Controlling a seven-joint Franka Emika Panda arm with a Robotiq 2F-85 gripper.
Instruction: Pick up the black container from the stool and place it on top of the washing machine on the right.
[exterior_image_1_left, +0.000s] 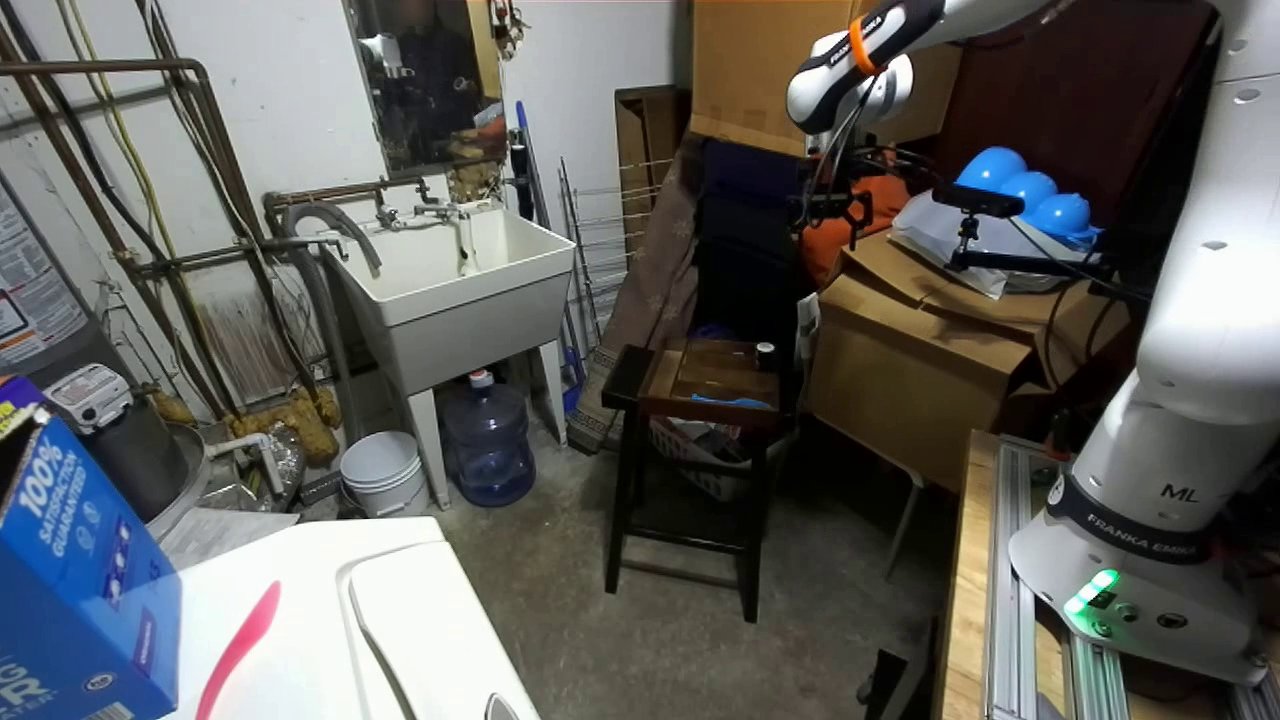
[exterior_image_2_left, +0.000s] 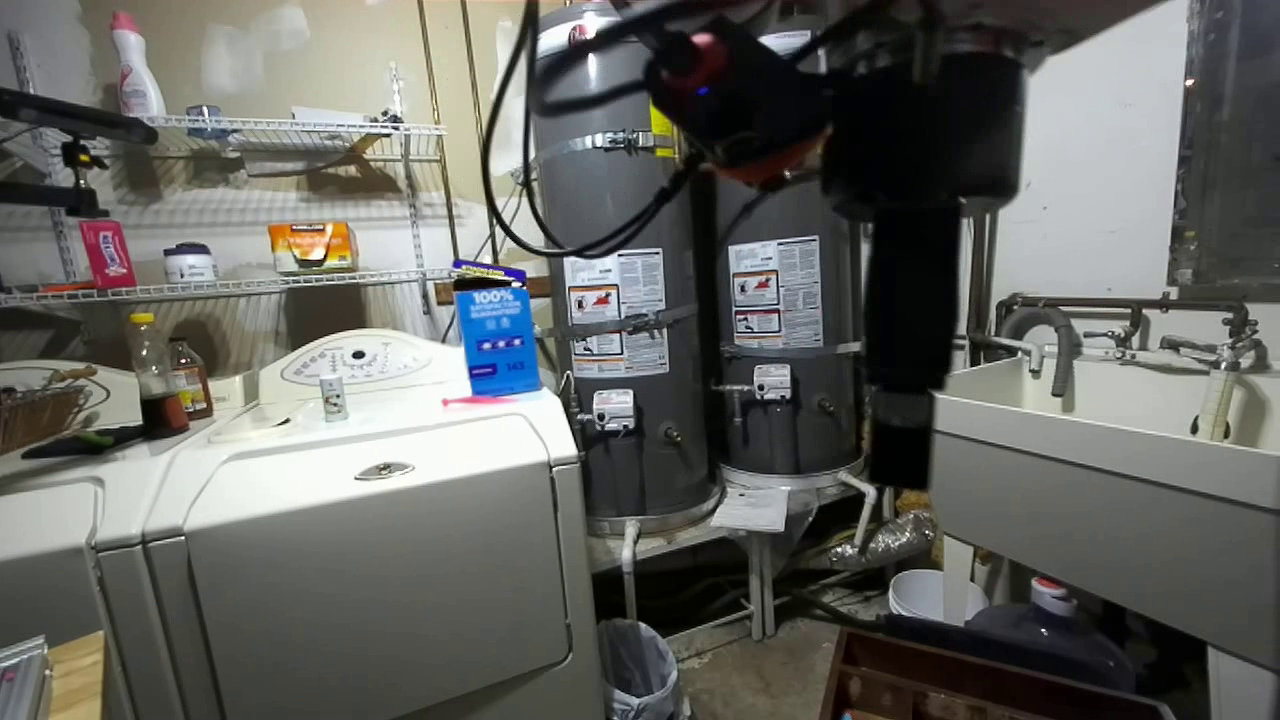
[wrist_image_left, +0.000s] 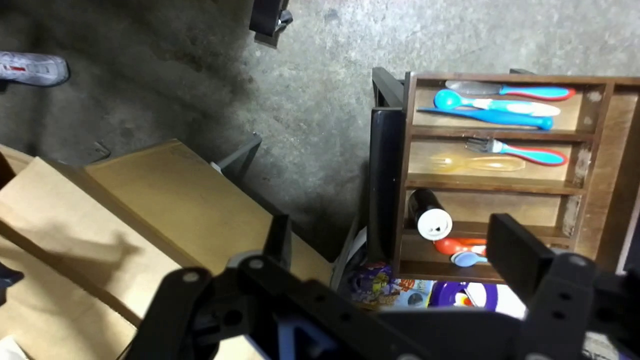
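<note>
The black container (wrist_image_left: 425, 207), a small cylinder with a white lid, stands in a compartment of a wooden cutlery tray (wrist_image_left: 495, 185) on the dark stool (wrist_image_left: 386, 185). In an exterior view, the container (exterior_image_1_left: 766, 356) is at the tray's far right corner on the stool (exterior_image_1_left: 627, 375). It does not show in the exterior view with the tray rim (exterior_image_2_left: 960, 665). My gripper (wrist_image_left: 395, 240) is open and empty, its fingers wide apart. It hangs well above and right of the stool (exterior_image_1_left: 832, 215). The white washing machine (exterior_image_1_left: 310, 570), with a pink-red streak, also shows here (exterior_image_2_left: 380, 560).
A blue box (exterior_image_2_left: 500, 340) and a small can (exterior_image_2_left: 333, 398) stand on the washing machine. Cardboard boxes (exterior_image_1_left: 910, 370) are beside the stool. A utility sink (exterior_image_1_left: 480, 330) stands behind. A mounted camera (exterior_image_1_left: 978, 200) is near the arm. Plastic cutlery (wrist_image_left: 500, 106) lies in the tray.
</note>
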